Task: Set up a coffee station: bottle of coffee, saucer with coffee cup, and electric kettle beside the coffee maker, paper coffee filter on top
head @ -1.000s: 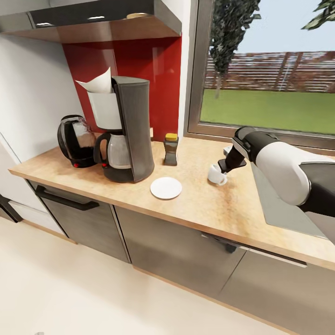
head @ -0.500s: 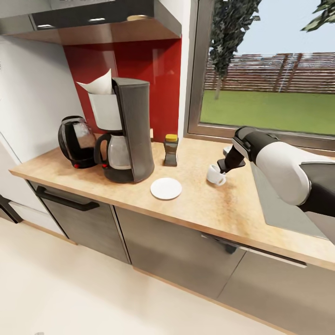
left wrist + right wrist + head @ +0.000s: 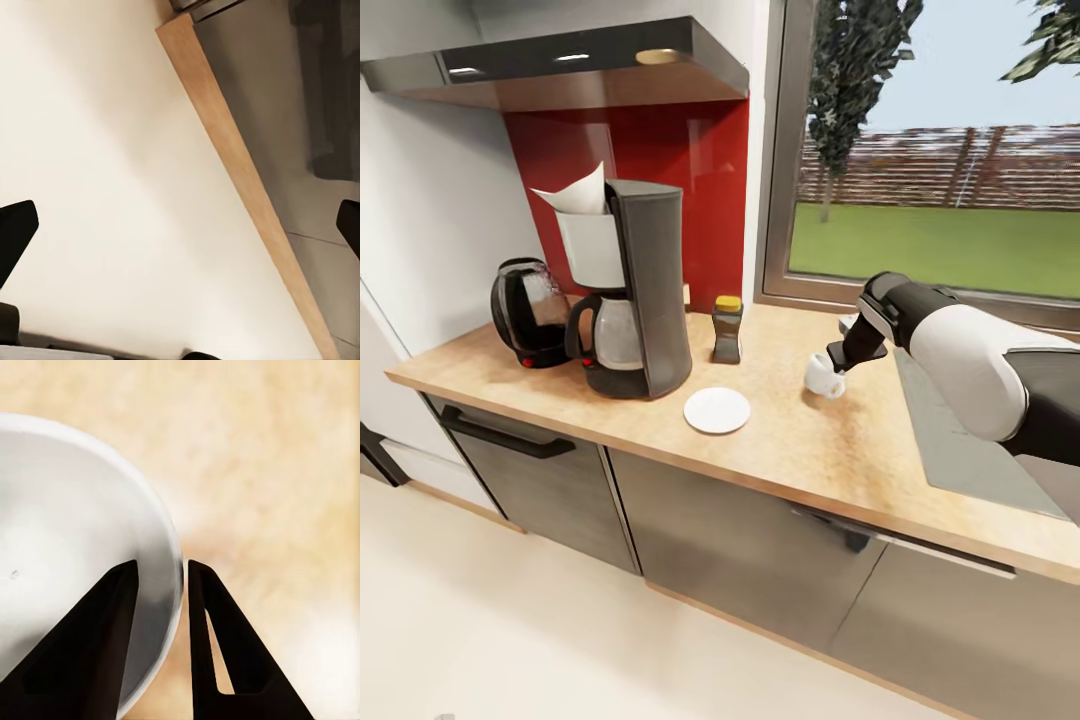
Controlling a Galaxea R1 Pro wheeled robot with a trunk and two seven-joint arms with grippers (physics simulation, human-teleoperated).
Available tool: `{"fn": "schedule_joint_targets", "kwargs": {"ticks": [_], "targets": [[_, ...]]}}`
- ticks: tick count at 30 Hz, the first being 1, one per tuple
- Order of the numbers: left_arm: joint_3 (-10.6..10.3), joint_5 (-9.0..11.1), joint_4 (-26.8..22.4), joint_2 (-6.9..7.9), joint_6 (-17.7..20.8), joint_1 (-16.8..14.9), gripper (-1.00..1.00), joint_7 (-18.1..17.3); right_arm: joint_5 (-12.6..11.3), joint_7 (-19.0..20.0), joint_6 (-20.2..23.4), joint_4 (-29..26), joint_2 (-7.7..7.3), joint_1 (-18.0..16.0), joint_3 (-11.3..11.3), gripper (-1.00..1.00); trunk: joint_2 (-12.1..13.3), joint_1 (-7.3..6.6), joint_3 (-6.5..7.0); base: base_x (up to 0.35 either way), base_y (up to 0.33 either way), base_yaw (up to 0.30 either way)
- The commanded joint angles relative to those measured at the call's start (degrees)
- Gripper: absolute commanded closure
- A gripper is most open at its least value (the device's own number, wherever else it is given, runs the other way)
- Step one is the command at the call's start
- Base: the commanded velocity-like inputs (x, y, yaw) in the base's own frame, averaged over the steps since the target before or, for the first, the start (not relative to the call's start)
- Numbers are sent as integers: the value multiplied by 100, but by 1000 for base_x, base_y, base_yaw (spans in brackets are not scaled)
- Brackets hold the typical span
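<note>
Right tool (image 3: 160, 577) clamped on coffee cup (image 3: 823, 375) rim, left tool (image 3: 180, 232) seemingly apart, tips cropped

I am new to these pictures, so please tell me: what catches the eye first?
The tall coffee maker stands against the red wall with a paper filter on top. To its right, the right gripper pinches the rim of the white coffee cup, well apart from the bare saucer.

White arm (image 3: 960, 360)—black tapered gripper (image 3: 159, 577)
</note>
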Motion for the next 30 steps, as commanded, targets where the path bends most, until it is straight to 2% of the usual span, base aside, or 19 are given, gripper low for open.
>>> {"fn": "schedule_joint_targets", "kwargs": {"ticks": [1, 12, 24, 30], "targets": [[45, -11, 1, 1, 60, -3, -100, -21, 52, 62, 6, 0, 0, -6, 6, 100, -3, 0, 4, 0, 0, 0], [45, -11, 1, 7, 62, -3, -100, -29, 45, 62, 10, -28, 78, -6, 18, 100, -3, 0, 92, 0, 0, 0], [45, -11, 1, 10, 62, -2, -100, -30, 44, 65, 10, -58, 89, -6, 23, 100, -3, 0, 100, 0, 0, 0], [45, -11, 1, 9, 63, -3, -100, -30, 44, 65, 10, -59, 140, -6, 28, 100, -3, 0, 100, 95, 130, 0]]}}
